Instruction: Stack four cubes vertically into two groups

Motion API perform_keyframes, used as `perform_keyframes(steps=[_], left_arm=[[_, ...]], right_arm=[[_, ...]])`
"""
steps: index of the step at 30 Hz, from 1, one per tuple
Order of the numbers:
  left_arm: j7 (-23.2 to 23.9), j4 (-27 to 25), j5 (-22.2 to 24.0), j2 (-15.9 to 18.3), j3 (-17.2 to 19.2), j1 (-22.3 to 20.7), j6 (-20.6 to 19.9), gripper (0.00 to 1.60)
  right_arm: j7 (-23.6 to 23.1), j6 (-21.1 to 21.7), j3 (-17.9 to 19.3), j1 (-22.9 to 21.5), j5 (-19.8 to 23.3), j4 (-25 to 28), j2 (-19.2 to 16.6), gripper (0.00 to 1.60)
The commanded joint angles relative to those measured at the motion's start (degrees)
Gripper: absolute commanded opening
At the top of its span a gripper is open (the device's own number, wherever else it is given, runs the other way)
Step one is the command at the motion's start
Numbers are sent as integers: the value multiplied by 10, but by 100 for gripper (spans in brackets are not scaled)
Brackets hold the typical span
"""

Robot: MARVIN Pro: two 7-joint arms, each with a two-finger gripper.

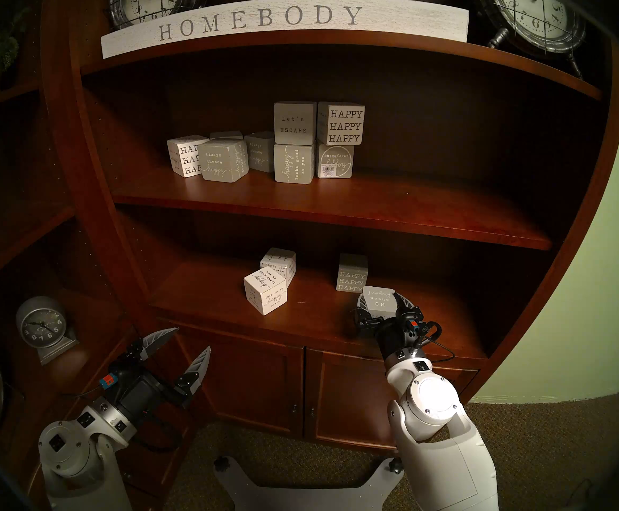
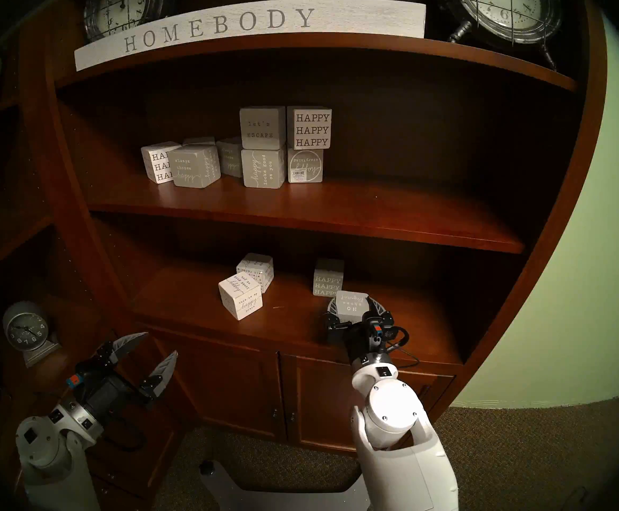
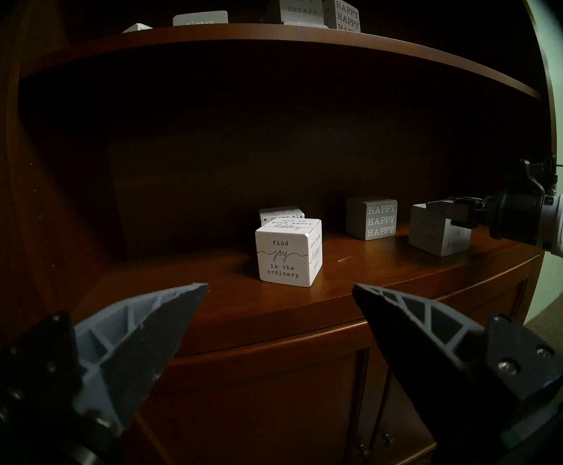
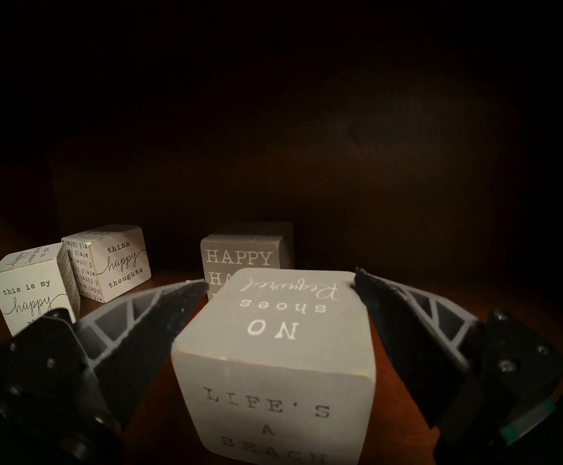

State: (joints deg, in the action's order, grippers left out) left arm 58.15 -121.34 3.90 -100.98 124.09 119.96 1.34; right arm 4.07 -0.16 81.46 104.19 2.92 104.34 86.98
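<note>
All four cubes stand singly on the lower shelf (image 1: 429, 329). A white cube reading "this is my happy place" (image 1: 265, 291) is front left, with the second white cube (image 1: 278, 265) touching it behind. The grey "HAPPY HAPPY HAPPY" cube (image 1: 352, 278) stands to the right. The grey "LIFE'S A BEACH" cube (image 4: 273, 353) rests just in front of it. My right gripper (image 4: 282, 279) is open, with one finger on each side of this cube. My left gripper (image 1: 193, 338) is open and empty, low and left of the shelf's front edge.
The upper shelf (image 1: 374, 219) holds several other cubes, among them a grey "let's ESCAPE" cube (image 1: 294, 123) and a white "HAPPY HAPPY HAPPY" cube (image 1: 343, 125), both stacked. Cabinet doors (image 1: 256, 381) sit under the lower shelf. A small clock (image 1: 42, 326) stands at the left.
</note>
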Motion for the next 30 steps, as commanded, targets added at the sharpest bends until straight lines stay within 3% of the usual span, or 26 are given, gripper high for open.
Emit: perform_keyframes(steps=[1, 21, 22, 23, 25, 30], left_arm=[[1, -9, 1, 0, -1, 0, 0, 160], [5, -9, -2, -4, 2, -2, -1, 160], [5, -9, -2, -4, 2, -3, -1, 160], [6, -9, -2, -4, 2, -3, -1, 160], [6, -9, -2, -5, 2, -3, -1, 160], [7, -9, -3, -6, 3, -4, -1, 160]], right_arm=[[-8, 0, -5, 1, 1, -13, -3, 160], [-12, -4, -3, 0, -10, -31, -4, 160], [-13, -5, -3, 0, -10, -32, -5, 149], [-14, -5, -2, -1, -10, -32, -5, 113], [-16, -4, -2, 0, -9, -31, -5, 75], [-21, -1, -3, 4, -8, -20, -7, 56]])
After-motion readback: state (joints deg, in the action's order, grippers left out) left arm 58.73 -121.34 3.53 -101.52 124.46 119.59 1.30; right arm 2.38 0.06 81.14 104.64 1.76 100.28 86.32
